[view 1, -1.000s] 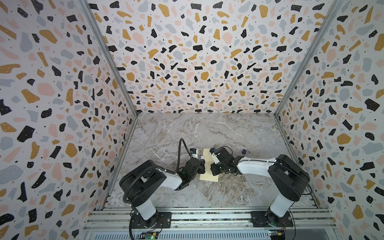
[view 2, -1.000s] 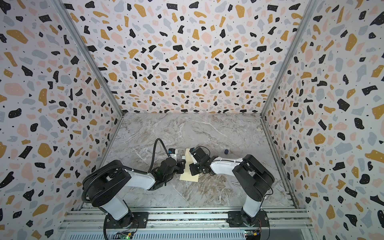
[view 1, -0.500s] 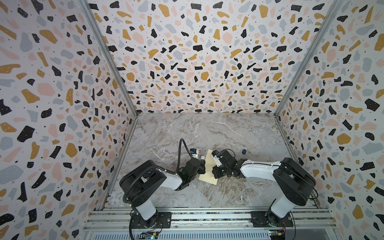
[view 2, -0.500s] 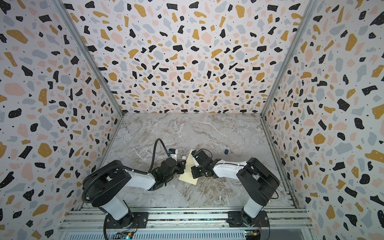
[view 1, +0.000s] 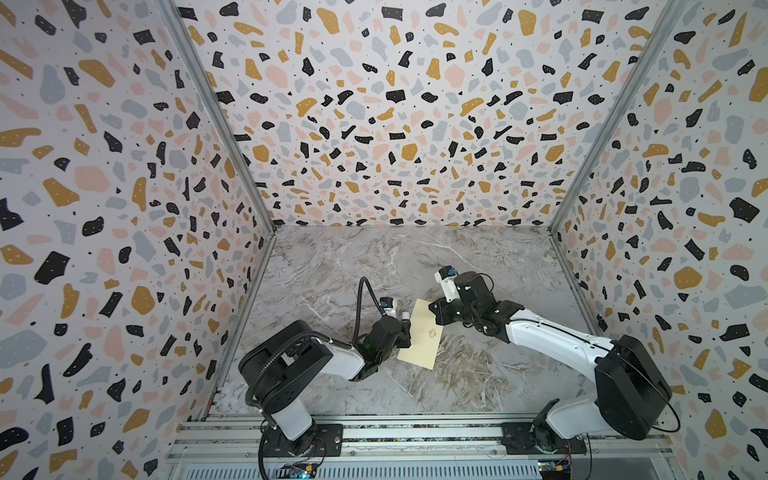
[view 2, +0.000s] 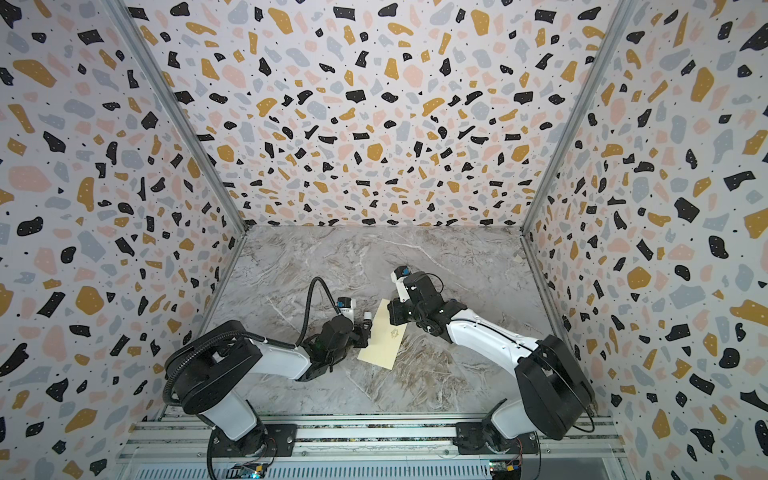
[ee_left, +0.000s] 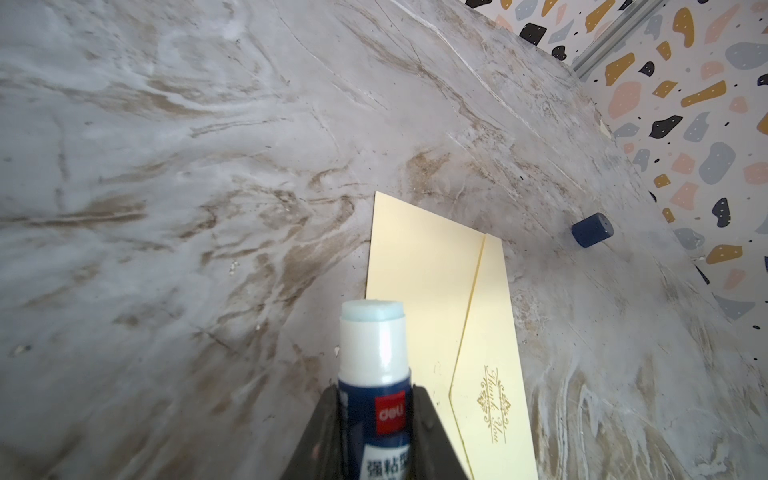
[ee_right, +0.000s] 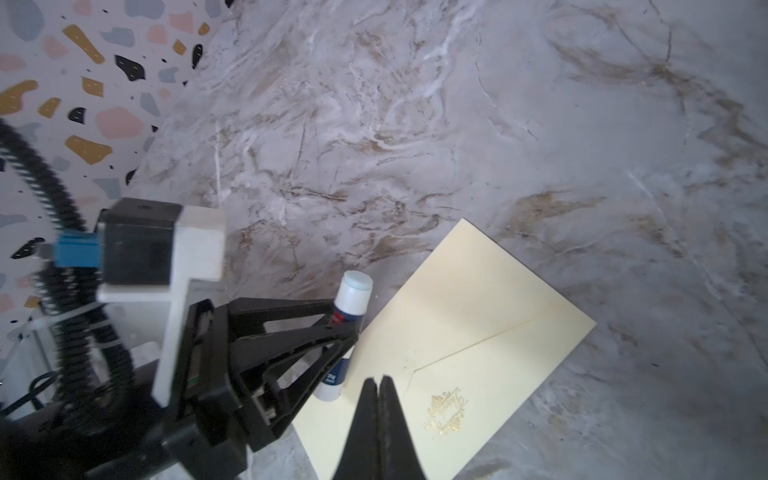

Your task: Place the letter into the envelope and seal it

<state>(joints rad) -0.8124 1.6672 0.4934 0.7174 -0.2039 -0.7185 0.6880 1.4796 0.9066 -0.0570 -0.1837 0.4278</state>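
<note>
The pale yellow envelope [view 1: 422, 334] [view 2: 384, 336] lies flat on the marble floor, its flap folded down and a gold emblem facing up [ee_left: 436, 291] [ee_right: 478, 332]. My left gripper [view 1: 405, 328] [ee_left: 374, 399] [ee_right: 345, 332] is shut on an uncapped glue stick [ee_left: 372, 353] [ee_right: 351, 299] [view 2: 367, 322], beside the envelope's left edge. My right gripper [view 1: 434, 313] [view 2: 392, 313] [ee_right: 379, 380] is shut with nothing in it, its tips over the envelope's far right part near the flap edge. The letter is out of view.
The glue stick's dark blue cap [ee_left: 592, 229] lies on the floor beyond the envelope, toward the right wall. A small tan scrap [view 1: 548, 258] sits in the back right corner. Patterned walls close in the marble floor [view 1: 374, 266] on three sides.
My right arm has lifted and drawn back from the envelope, jaws still shut. The envelope shifted a little on the floor. The left gripper kept its place with the glue stick.
</note>
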